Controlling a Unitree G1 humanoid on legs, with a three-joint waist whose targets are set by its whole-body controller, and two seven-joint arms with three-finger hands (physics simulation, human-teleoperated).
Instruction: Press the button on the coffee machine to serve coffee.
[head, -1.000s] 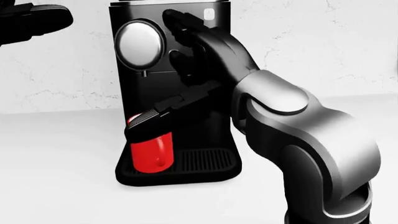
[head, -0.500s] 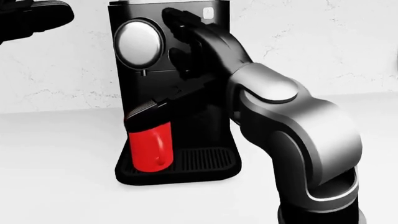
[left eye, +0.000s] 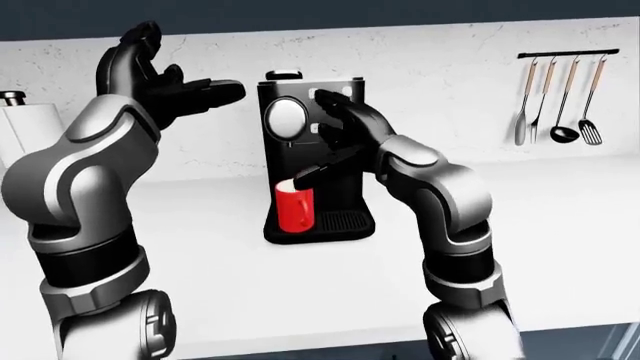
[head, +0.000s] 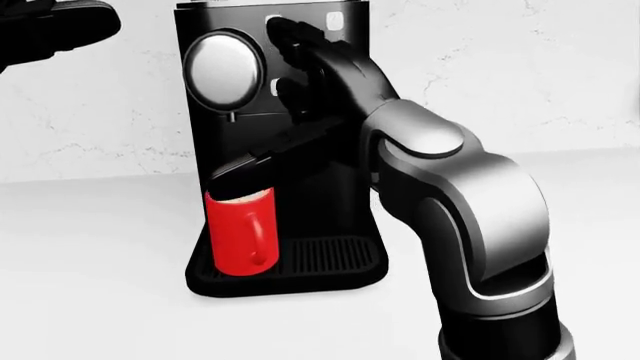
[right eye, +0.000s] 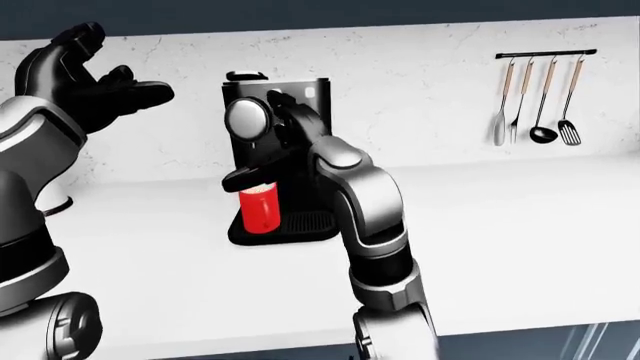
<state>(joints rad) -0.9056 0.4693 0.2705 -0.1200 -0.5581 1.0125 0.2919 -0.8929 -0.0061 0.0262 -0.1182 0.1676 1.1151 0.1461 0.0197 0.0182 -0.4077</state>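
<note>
The black coffee machine (head: 330, 195) stands on the white counter against the wall, with a round silver dial (head: 222, 70) on its upper left. A red mug (head: 242, 229) stands on its drip tray under the spout. Small white buttons show on the panel, two at the top (head: 335, 21) and one beside the fingers (head: 273, 86). My right hand (head: 292, 61) is open, its fingers (head: 300, 41) spread against the panel and hiding part of it. My left hand (left eye: 185, 75) is open and empty, raised to the upper left of the machine.
A rail of hanging kitchen utensils (left eye: 560, 97) is on the wall at the right. The white counter (left eye: 560, 247) runs across both eye views. A white appliance with a dark knob (left eye: 15, 120) stands at the far left.
My right forearm and elbow have swung inward and slightly up while the hand stays at the panel, shifted slightly up. More of the mug's rim shows now. The left hand has barely moved.
</note>
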